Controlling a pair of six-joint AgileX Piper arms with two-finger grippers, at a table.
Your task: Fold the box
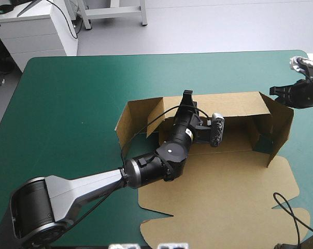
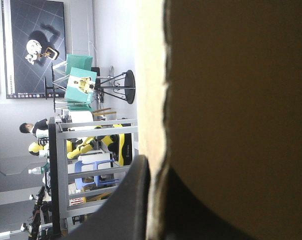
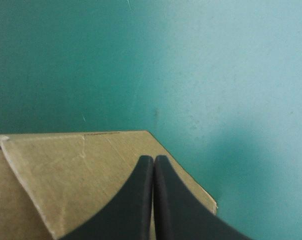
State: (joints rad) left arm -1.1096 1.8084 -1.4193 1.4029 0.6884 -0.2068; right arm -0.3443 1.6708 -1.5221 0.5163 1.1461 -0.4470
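The brown box (image 1: 224, 192) lies mid-table with its far and side walls raised and its lid flat toward the near edge. My left arm reaches into it. The left gripper (image 1: 187, 96) is at the top edge of the far wall. In the left wrist view the left gripper (image 2: 156, 165) is shut on that wall (image 2: 231, 100), a black finger (image 2: 131, 200) on each side of the board. My right gripper (image 1: 274, 92) hovers just outside the right wall. The right gripper (image 3: 154, 159) is shut, empty, above a corner flap of the box (image 3: 66, 175).
Bare teal-green cover (image 1: 68, 104) stretches to the left of the box and beyond it to the far edge. A white cabinet (image 1: 37, 26) stands past the far left corner. Beside the right gripper lies bare cover (image 3: 201, 75).
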